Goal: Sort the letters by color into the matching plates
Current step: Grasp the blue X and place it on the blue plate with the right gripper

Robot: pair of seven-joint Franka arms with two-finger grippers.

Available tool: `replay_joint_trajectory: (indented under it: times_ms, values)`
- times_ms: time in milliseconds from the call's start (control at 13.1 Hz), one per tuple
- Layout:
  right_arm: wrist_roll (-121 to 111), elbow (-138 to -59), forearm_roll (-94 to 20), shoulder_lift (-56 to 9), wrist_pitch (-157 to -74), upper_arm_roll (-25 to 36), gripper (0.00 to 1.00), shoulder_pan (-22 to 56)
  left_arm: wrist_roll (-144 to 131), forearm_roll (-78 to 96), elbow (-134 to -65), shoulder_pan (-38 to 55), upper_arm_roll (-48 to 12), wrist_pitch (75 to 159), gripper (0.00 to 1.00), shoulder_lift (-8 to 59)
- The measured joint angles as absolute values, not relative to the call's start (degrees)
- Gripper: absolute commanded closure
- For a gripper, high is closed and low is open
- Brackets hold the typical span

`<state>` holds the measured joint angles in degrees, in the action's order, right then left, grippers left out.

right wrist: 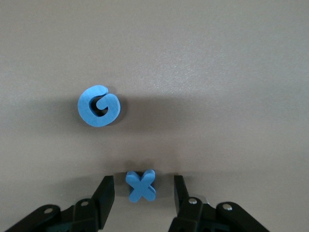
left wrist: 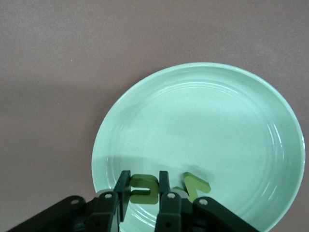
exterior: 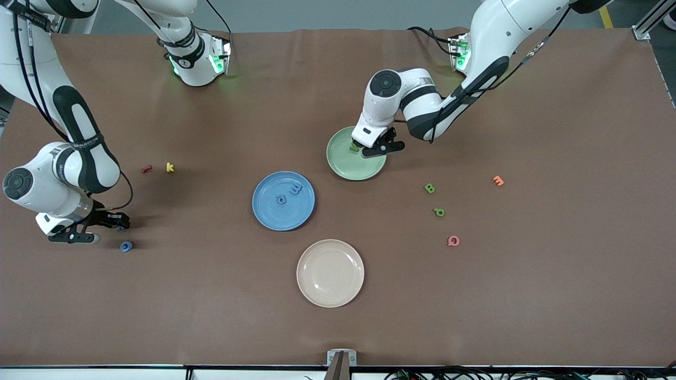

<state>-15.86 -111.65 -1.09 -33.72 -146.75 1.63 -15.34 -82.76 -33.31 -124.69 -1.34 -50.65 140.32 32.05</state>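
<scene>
Two blue letters (exterior: 288, 193) on blue plate (exterior: 264, 216); two green letters (left wrist: 169, 187) on green plate (exterior: 364, 170).

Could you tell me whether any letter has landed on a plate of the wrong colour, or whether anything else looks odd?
Nothing stands out: the blue plate holds only blue letters, the green plate only green ones, and the beige plate holds none.

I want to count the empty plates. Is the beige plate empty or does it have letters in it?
Empty. The beige plate shows only its bare inside in the front view, with no letters on it.
</scene>
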Motion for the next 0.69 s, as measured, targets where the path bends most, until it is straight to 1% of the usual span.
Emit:
replay_joint_trajectory:
  times_ms: [77, 153, 230, 536, 613, 689]
  values:
    - [-15.88, -111.64, -1.09, -33.84, -146.77, 1.58, 0.73, -15.34, -82.76, -33.31, -124.66, -1.32, -50.65, 140.32, 0.0, 32.05]
    - [-15.88, -111.61, -1.09, -33.93, -146.8, 1.53, 0.91, -15.34, -82.76, -33.31, -124.65, -1.24, -50.65, 140.32, 0.0, 32.05]
    - [-15.88, -111.47, -1.1, -33.93, -146.8, 1.48, 0.99, -15.34, -82.76, -33.31, -124.64, -1.15, -50.65, 140.32, 0.0, 32.05]
    - [-14.76, -111.18, -1.16, -33.86, -146.4, 0.84, 1.0, -15.13, -82.52, -33.31, -124.45, -1.89, -50.53, 140.32, 0.0, 32.05]
    - [-12.42, -110.66, -1.16, -33.39, -144.5, 0.32, 1.0, -14.46, -81.66, -33.31, -124.39, -2.81, -50.49, 140.32, 0.0, 32.04]
    - [-8.47, -109.99, -1.17, -32.32, -140.94, -0.1, 1.0, -12.86, -80.01, -33.31, -124.38, -4.1, -50.45, 140.32, 0.0, 32.04]
